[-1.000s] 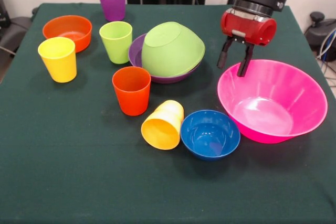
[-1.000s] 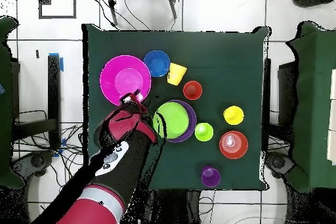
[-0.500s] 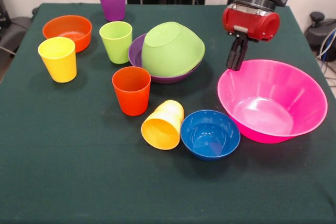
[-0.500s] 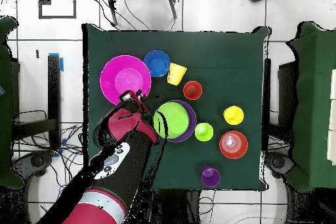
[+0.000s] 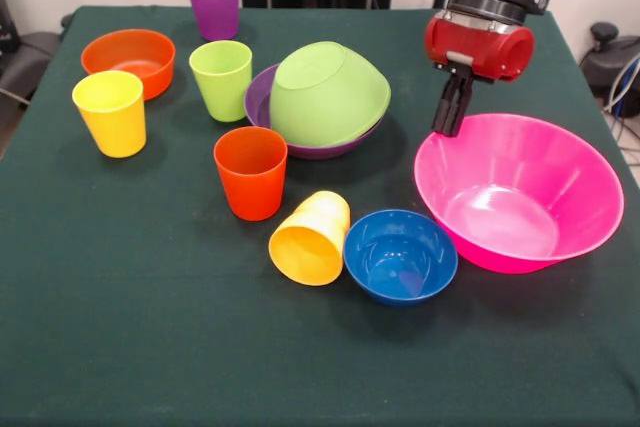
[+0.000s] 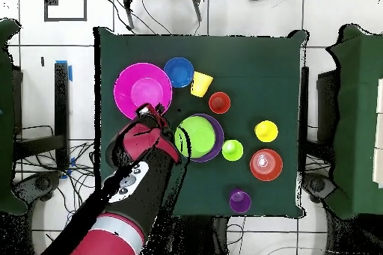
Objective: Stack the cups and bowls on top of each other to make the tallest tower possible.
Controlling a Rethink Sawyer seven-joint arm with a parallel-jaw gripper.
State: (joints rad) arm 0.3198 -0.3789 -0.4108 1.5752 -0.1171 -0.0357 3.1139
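Pink and glossy, the big bowl sits on the green-clothed surface, and the gripper hangs right at its far rim, jaws drawn together, apparently pinching that rim, though the contact is hard to make out. Beside it the lime green bowl lies upside down, tilted in the purple bowl. The blue bowl touches a tipped yellow-orange cup. Orange-red, lime, yellow and purple cups stand upright, near the orange bowl.
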